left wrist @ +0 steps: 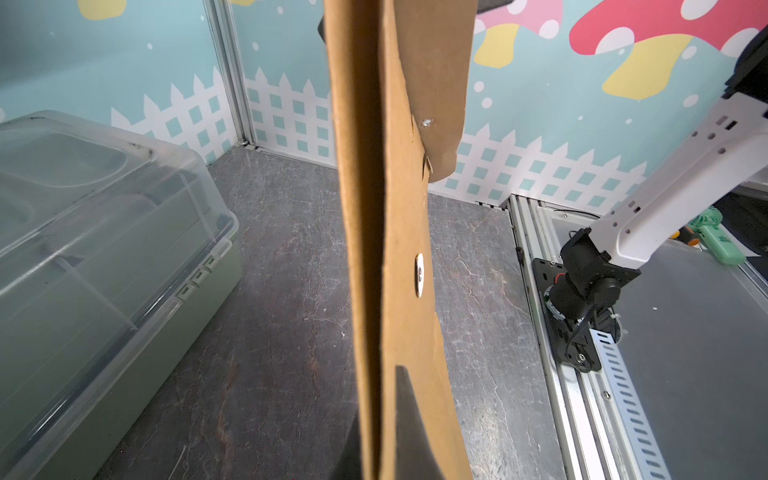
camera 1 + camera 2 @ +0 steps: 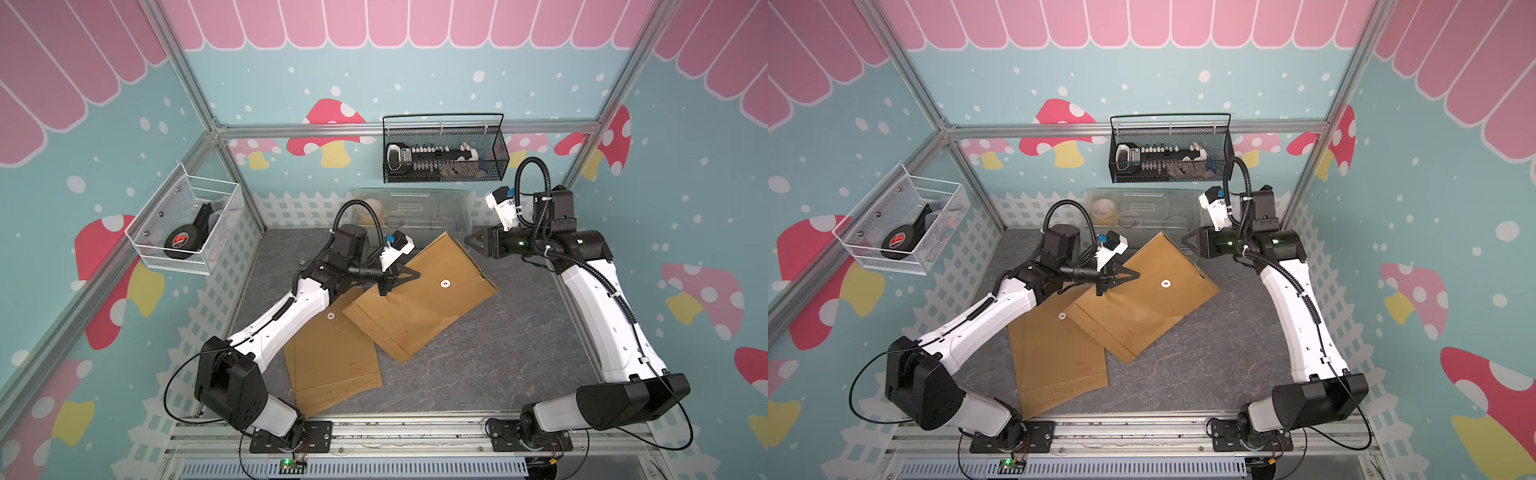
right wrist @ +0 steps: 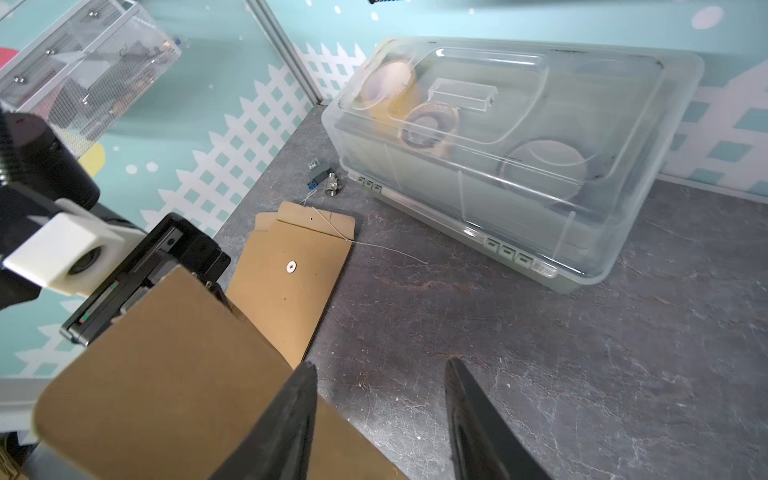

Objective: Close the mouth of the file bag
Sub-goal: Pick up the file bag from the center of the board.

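Note:
A brown paper file bag (image 2: 419, 299) (image 2: 1142, 303) is held tilted above the table, its mouth end raised toward the back right. My left gripper (image 2: 411, 275) (image 2: 1131, 275) is shut on its left edge. In the left wrist view the bag (image 1: 399, 208) appears edge-on with its flap (image 1: 432, 83) standing away, a white washer (image 1: 419, 274) on its face, and one of my fingers (image 1: 411, 419) pressed on the paper. My right gripper (image 2: 467, 242) (image 3: 379, 365) is open at the bag's raised mouth corner (image 3: 166, 353), and the paper edge is still short of the fingers.
A second brown file bag (image 2: 332, 361) (image 3: 291, 270) lies flat under the left arm, flap open and string trailing. A clear lidded box (image 2: 409, 208) (image 3: 498, 145) stands at the back. A small metal part (image 3: 328, 183) lies beside it. A black mesh basket (image 2: 444, 153) and a white wire basket (image 2: 187, 224) hang on the walls.

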Robot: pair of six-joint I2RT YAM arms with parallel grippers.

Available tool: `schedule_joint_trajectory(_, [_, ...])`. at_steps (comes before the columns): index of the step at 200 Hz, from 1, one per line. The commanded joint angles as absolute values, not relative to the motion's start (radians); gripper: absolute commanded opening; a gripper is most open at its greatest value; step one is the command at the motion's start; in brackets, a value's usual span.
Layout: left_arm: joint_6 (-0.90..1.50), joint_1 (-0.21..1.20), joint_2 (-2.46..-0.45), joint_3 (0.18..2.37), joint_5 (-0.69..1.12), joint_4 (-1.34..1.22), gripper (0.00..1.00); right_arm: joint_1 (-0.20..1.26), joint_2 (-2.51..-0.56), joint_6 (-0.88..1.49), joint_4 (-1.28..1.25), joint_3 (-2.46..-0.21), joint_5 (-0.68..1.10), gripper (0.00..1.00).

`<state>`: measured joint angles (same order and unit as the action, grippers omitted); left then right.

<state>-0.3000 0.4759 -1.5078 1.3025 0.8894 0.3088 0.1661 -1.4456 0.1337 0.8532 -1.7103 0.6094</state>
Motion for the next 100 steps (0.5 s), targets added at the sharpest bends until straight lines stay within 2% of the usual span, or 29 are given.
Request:
schedule_joint_trajectory(1, [-0.369,0.459,-1.506,1.348,0.972,0.359,0.0,0.178,-1.413,0.04,0.884,-1.689,0.693,0.53])
schedule_joint_trajectory(100, [-0.474,0.39,-1.453,1.338,1.051,0.472,0.0,0.166,-1.315,-0.026,0.865,-1.595,0.842,0.6])
